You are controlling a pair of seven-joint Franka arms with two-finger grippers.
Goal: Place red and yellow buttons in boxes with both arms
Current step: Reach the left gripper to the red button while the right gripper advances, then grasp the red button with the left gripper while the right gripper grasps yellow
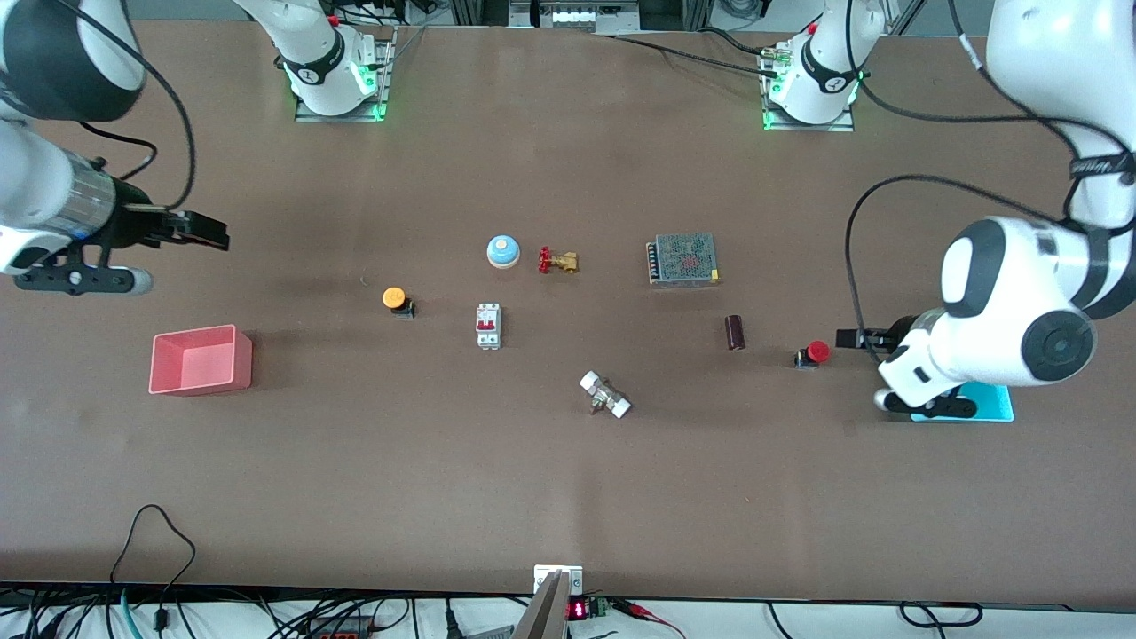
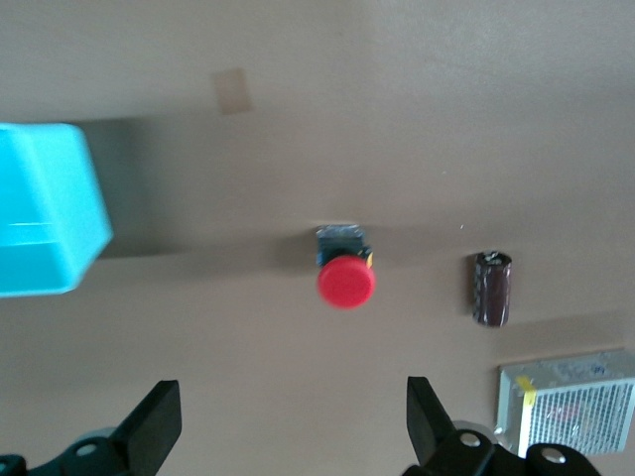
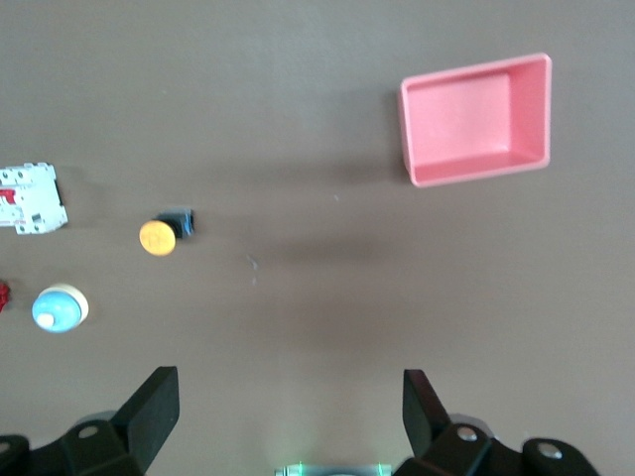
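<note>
Red button (image 1: pixel 816 352): we log it at the right of the front frame, on the table, between the dark cylinder (image 1: pixel 735 333) and the left gripper; in the left wrist view it sits at frame centre (image 2: pixel 345 281), clear of both fingers.
Yellow button (image 1: pixel 395 299): we find it left of centre in the front frame, on the table beside the white breaker (image 1: pixel 488 326).
Pink box (image 1: pixel 201 358): we place it at the left of the front frame, open side up, nothing in it.
Cyan box (image 1: pixel 992 404): we see it at the right edge of the front frame, mostly covered by the left arm.
Left gripper (image 1: pixel 854 338): we note it well above the table just beside the red button, jaws wide apart and holding nothing.
Right gripper (image 1: pixel 206 232): we note it at the upper left of the front frame, over bare table above the pink box, jaws spread wide with nothing between them.
Other items: blue-capped bell (image 1: pixel 502 251), brass valve (image 1: pixel 558 261), grey mesh block (image 1: pixel 682 259), white fitting (image 1: pixel 605 395), all mid-frame.
</note>
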